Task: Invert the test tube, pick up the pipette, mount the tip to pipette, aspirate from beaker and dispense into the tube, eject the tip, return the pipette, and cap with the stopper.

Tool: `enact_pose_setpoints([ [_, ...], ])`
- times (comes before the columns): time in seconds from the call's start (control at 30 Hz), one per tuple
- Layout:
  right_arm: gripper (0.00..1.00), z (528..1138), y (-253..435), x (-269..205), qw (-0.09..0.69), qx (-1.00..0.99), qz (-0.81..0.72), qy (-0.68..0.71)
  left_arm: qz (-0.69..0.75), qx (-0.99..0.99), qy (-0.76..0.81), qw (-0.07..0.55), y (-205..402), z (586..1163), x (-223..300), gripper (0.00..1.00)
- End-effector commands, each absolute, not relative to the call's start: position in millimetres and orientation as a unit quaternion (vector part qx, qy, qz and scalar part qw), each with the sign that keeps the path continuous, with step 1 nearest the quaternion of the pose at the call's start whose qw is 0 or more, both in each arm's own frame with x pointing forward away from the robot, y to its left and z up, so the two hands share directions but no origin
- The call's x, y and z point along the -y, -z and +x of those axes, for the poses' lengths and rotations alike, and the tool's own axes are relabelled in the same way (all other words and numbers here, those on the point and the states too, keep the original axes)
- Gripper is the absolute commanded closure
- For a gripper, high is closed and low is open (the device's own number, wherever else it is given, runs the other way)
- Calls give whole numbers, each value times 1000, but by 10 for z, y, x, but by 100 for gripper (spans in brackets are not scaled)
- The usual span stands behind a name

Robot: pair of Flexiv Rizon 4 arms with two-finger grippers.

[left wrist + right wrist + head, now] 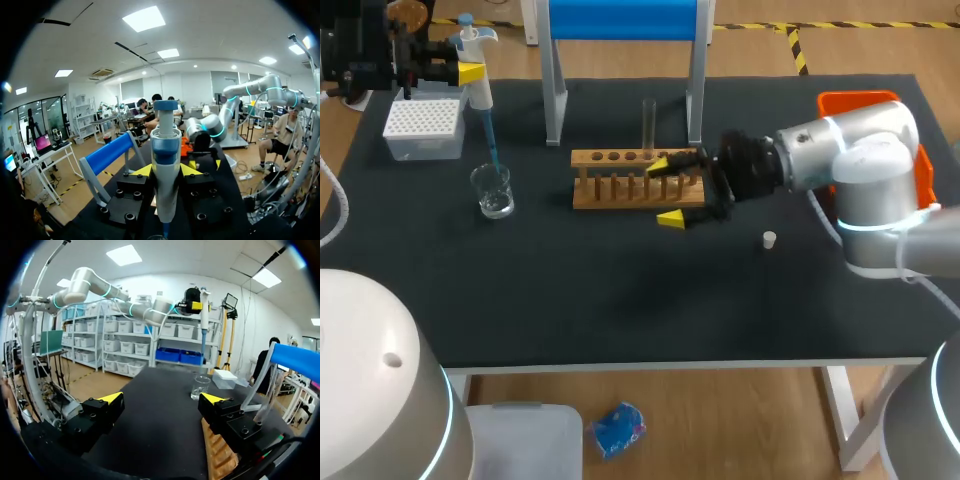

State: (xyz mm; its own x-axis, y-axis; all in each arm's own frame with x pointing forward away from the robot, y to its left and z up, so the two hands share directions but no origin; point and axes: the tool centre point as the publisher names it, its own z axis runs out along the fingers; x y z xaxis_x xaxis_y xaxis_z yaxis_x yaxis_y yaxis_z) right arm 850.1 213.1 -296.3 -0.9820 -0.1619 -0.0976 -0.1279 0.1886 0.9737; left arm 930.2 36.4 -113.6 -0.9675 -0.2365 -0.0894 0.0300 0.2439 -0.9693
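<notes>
In the left wrist view the pipette (165, 145) is pinched by the left gripper (166, 172), its lower end cut off. In the head view its mounted tip (492, 150) is held at the beaker (494, 190); immersion cannot be told. The test tube (648, 122) stands in the rack (615, 185) and the stopper (770, 239) lies unused; dispensing, ejection, return and capping are judged outstanding. In the right wrist view the right gripper (162, 398) is spread and empty.

Black table (620, 300), tip box (422, 128), beaker (494, 190), wooden rack (605, 190), stopper (769, 239)
</notes>
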Motion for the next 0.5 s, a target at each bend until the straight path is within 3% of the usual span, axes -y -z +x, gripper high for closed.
enact_pose_setpoints([
  [0.03, 0, 8557, 2918, -2557, 0, 789, 75, 610, -64, -781, 612, 108, 1139, 9312, -372, 100],
  [0.5, 0, 8898, 3170, -3549, 14, 797, 25, 603, -64, -781, 612, 108, 1139, 9312, -372, 100],
])
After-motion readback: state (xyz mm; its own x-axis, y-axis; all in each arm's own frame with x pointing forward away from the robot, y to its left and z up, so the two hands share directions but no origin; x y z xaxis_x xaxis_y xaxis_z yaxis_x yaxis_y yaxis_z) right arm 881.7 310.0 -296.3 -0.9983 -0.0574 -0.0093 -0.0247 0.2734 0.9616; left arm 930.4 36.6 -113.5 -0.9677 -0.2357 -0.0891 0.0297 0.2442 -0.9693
